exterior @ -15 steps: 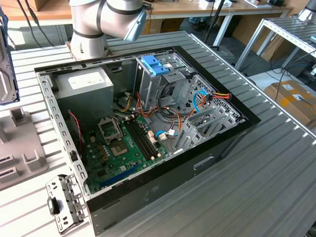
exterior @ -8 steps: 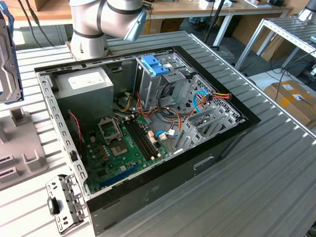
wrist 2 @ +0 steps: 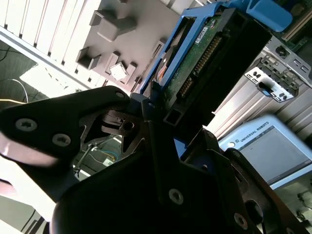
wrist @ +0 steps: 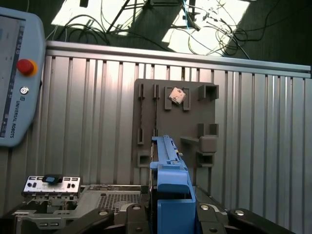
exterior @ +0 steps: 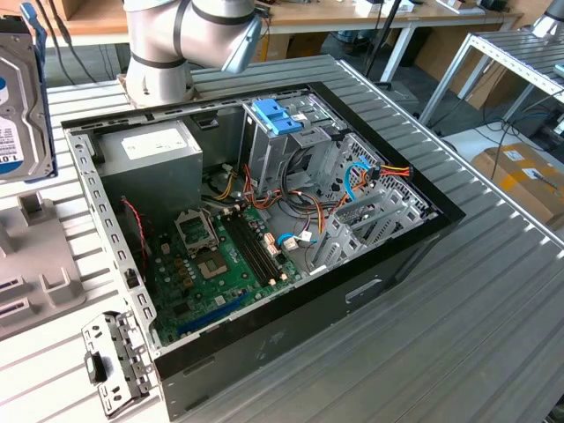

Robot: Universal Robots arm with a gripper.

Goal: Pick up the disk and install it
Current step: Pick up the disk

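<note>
Gripper clenched on the disk, holding it clear of the grey holder beneath.
Pickup looks done; installing is left, since the open computer case sits well apart from the gripper.

You see the disk at the upper left edge of the exterior view. It stands upright, partly cut off by the frame, with its silver labelled face showing and a blue rail down one side. The second wrist view shows the disk with its green circuit board, pin connector and bright blue rails. The gripper has its jaws closed on it.
</note>
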